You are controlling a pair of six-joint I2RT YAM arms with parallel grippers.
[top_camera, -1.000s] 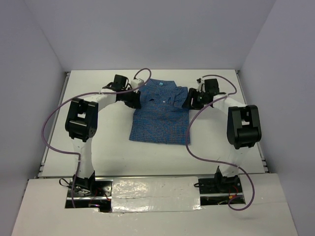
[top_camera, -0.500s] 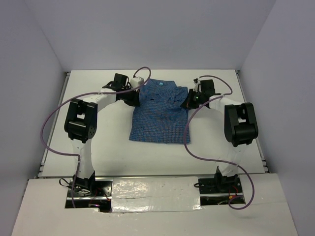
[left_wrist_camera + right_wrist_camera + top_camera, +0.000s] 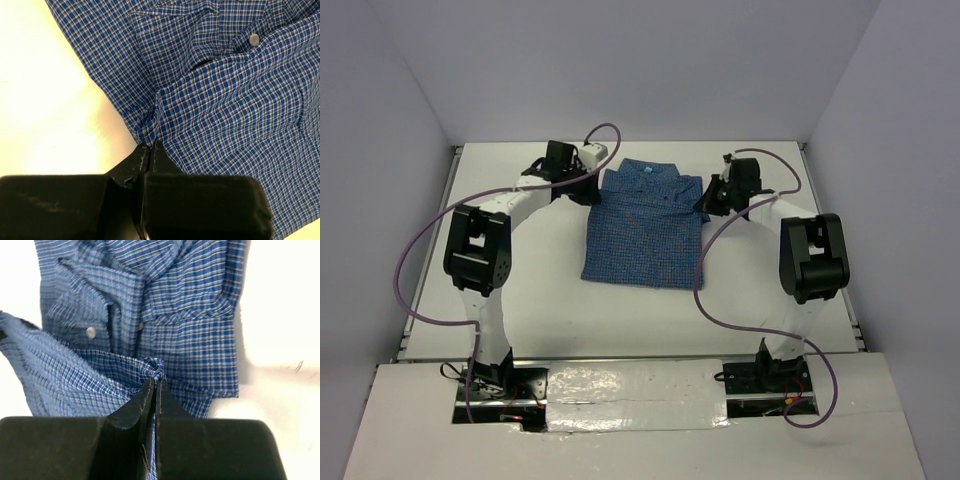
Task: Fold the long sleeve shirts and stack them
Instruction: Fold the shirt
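One blue checked long sleeve shirt [image 3: 645, 225] lies folded into a narrow rectangle in the middle of the white table, collar at the far end. My left gripper [image 3: 597, 193] is at the shirt's far left corner, shut on a pinch of the cloth [image 3: 150, 131] at the edge. My right gripper [image 3: 704, 202] is at the far right corner, shut on a bunched fold of the shirt [image 3: 156, 366]. The collar and a white button [image 3: 254, 38] show in the left wrist view. Another white button [image 3: 91, 332] shows in the right wrist view, beside the placket.
The white table [image 3: 520, 290] is walled by grey panels on three sides. Purple cables [image 3: 420, 250] loop from both arms over the table, one [image 3: 705, 290] lying close to the shirt's right edge. The arm bases [image 3: 490, 375] stand at the near edge.
Both grippers have shut on the shirt's far corners. The left arm has moved slightly up and toward the far side, and the shirt's top edge has been drawn flatter.
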